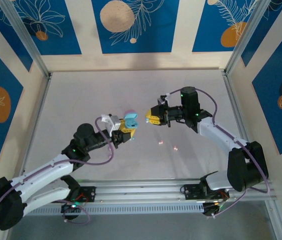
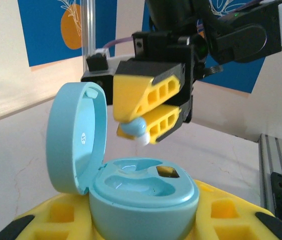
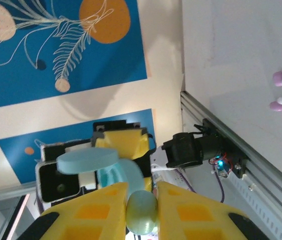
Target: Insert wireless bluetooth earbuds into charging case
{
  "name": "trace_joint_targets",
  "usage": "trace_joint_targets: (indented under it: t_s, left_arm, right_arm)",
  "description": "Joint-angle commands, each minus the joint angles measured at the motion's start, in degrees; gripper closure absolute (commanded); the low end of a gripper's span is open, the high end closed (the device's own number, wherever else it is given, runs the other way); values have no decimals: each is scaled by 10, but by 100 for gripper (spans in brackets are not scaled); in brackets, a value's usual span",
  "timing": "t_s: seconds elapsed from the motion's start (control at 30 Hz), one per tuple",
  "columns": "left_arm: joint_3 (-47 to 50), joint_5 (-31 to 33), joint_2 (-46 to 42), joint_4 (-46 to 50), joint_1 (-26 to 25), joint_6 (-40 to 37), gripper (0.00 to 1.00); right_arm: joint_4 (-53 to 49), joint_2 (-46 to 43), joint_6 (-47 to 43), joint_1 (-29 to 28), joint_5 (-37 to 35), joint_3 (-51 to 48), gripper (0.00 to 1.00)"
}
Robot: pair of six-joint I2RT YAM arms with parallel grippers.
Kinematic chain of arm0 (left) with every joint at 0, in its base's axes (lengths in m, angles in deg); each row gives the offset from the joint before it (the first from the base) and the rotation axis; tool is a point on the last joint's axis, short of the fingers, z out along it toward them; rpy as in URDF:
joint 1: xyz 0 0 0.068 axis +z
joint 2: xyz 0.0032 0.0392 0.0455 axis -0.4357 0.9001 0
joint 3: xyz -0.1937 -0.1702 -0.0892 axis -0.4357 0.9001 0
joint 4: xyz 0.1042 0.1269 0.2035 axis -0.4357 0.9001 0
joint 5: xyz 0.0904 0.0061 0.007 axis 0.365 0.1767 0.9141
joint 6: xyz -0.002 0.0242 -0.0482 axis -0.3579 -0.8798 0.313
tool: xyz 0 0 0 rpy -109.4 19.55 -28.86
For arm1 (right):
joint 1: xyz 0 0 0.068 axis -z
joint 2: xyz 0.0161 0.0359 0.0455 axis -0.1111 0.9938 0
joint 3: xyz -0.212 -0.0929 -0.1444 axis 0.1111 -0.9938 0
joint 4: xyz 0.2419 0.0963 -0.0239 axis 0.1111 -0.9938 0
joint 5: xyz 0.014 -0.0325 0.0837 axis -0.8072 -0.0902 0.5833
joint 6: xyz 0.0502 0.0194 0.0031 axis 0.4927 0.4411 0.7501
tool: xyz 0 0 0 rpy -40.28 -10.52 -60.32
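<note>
My left gripper (image 1: pixel 126 131) is shut on the base of a light blue charging case (image 2: pixel 143 195), held above the table. The case's lid (image 2: pixel 76 135) stands open to the back, and both of its wells look empty. My right gripper (image 1: pixel 150 119) is shut on a light blue earbud (image 2: pixel 133 130), white tip pointing down, and hovers just to the right of the open case without touching it. In the right wrist view the earbud (image 3: pixel 142 210) sits pinched between the yellow fingers (image 3: pixel 91 212), with the case (image 3: pixel 118 175) right beyond it.
Two lilac-pink earbuds (image 1: pixel 161 143) (image 1: pixel 175 148) lie on the table near the left arm; in the right wrist view they are these earbuds (image 3: pixel 281 79) (image 3: pixel 277 104). A pink shape (image 1: pixel 129 113) peeks out behind the held case. A metal rail (image 1: pixel 146 190) runs along the near edge.
</note>
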Motion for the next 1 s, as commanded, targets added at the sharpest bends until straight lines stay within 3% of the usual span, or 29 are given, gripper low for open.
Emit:
trace_joint_targets:
  t_s: [0.0,0.27,0.6,0.97]
  left_arm:
    - [-21,-14,-14,0,-3,-25,75]
    - [-3,-25,6,-89,-3,-62,75]
    - [-43,-63,53,-104,-3,-86,75]
    - [-47,-71,57,-117,-4,-46,75]
  right_arm:
    - [15,-24,-1,-3,51,-2,78]
    - [-56,-42,-78,-2,99,33,78]
    - [-89,-49,-91,-3,131,75,78]
    - [-128,-68,-109,-9,94,84,78]
